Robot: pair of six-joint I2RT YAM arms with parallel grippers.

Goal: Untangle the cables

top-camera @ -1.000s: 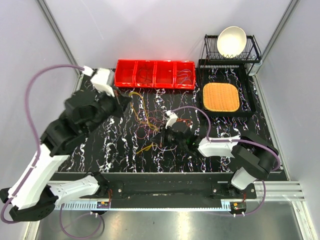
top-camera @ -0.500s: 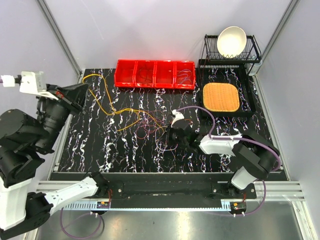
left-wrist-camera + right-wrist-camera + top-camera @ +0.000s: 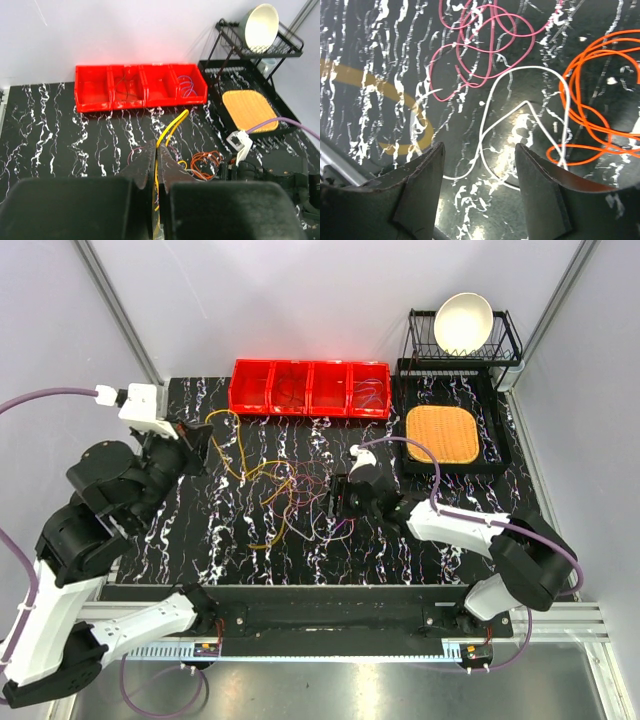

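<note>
Well, your left gripper is clamped shut on the yellow cable, which runs down into the tangled cables in the middle of the surface. Your right gripper hangs open above a white cable, holding nothing. If you pull left now, I'd judge the whole knot may drag along, or the yellow strand slip free, since nothing anchors it. No brand or readable writing shows anywhere.

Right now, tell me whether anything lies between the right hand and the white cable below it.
Nothing visible does. The right hand hangs open straight above the white cable, whose loop shows clear between the fingers. The orange cable lies off to one side.
</note>
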